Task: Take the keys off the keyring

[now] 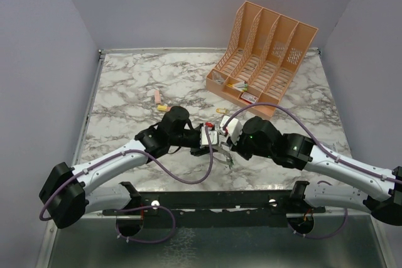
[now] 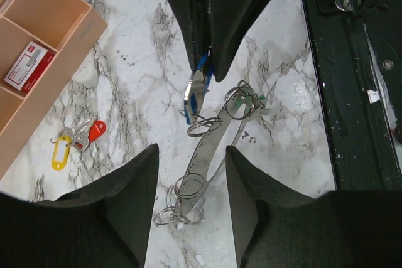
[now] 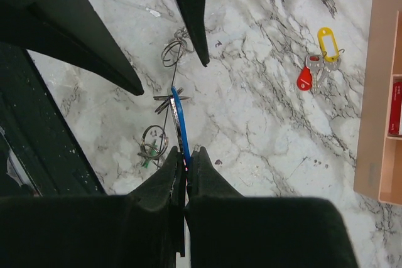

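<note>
The keyring (image 2: 202, 161) is a flat pale grey strip with several small wire rings, hanging in the air from the key in my right gripper; it shows faintly in the top view (image 1: 226, 156). My left gripper (image 2: 191, 152) is open, its fingers either side of the keyring's near end, not touching it. My right gripper (image 3: 187, 150) is shut on a silvery key with a blue tag (image 3: 180, 120), held edge-on above the table; the left wrist view also shows it (image 2: 195, 89). A green-tagged key (image 2: 253, 100) hangs on the keyring's far end. In the top view both grippers (image 1: 210, 137) (image 1: 222, 145) meet at table centre.
Loose keys with a yellow tag and a red one (image 2: 75, 139) lie apart on the marble (image 3: 317, 61). The peach slotted file organiser (image 1: 264, 54) stands at the back right. A pink marker (image 1: 157, 96) and a yellow marker (image 1: 163, 108) lie behind the left arm.
</note>
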Available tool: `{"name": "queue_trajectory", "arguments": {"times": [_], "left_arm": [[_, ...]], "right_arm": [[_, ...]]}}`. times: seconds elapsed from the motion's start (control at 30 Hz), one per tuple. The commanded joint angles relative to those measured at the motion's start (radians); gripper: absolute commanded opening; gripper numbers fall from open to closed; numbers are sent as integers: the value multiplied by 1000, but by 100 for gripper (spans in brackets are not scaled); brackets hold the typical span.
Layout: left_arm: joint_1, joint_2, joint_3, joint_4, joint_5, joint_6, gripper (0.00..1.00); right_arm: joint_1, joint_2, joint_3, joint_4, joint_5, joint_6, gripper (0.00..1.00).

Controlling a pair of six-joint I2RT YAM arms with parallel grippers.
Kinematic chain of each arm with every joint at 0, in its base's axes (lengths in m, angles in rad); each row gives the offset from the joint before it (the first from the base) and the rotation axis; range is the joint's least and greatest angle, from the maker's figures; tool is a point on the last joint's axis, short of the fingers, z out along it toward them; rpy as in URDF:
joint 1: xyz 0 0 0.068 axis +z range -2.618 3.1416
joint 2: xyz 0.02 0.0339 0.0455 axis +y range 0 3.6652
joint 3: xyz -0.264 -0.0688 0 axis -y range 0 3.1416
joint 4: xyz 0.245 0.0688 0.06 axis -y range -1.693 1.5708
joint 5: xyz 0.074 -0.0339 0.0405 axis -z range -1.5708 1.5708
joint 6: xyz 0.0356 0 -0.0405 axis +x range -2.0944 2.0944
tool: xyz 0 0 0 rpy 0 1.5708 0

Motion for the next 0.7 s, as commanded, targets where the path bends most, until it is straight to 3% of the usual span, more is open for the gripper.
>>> {"name": "queue_trajectory", "arguments": {"times": [0.0, 0.47, 0.67], "left_arm": [[28, 39, 52, 27, 125, 8, 48], [45, 106, 60, 29, 272, -11, 43], [46, 97, 56, 19, 263, -17, 31]], "right_arm": [[5, -14, 32, 1, -49, -28, 1], [4, -39, 16, 8, -50, -33, 1], [5, -49, -2, 8, -24, -28, 1]]}}
